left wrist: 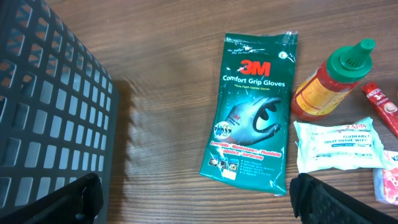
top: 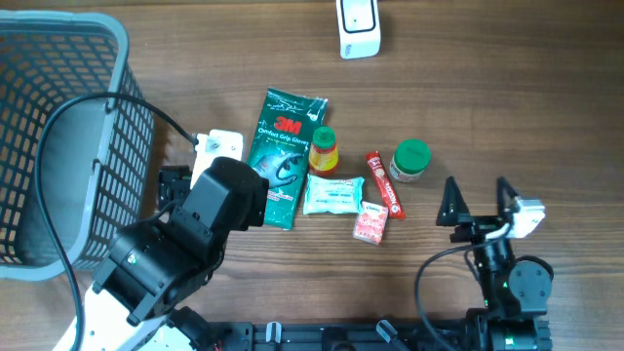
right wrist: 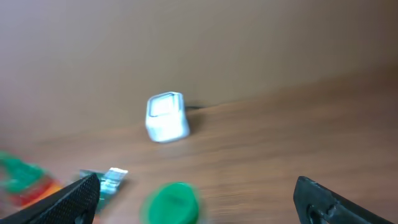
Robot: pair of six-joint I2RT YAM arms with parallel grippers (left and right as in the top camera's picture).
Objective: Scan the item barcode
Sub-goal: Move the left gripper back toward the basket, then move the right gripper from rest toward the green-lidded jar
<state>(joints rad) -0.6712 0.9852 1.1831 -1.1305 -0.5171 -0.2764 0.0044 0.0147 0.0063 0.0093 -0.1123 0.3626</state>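
The left claw [left wrist: 198,202] is seen with its jaws spread wide and nothing between them. Just ahead of it a green glove packet [left wrist: 255,106] lies flat on the table [left wrist: 161,56], printed face up. To the right of the packet, a sauce bottle [left wrist: 326,84] stands upright with a wipes packet [left wrist: 339,146] beside it. Close on the claw's left stands the wall of a grey basket [left wrist: 50,106].

The right claw [top: 478,200] is likewise held apart and empty. A green-lidded jar [top: 409,161] stands near it, ahead and to its left. Well beyond, at the far edge, a white scanner [top: 358,27] stands upright.

The task is judged not to have been started. No item has been gripped or lifted, and nothing has been brought to the scanner. Which item is meant cannot be told, though the glove packet lies nearest an open claw. An item has yet to be picked up and carried across, and its barcode turned to the scanner. No barcode can be made out on the upturned faces.
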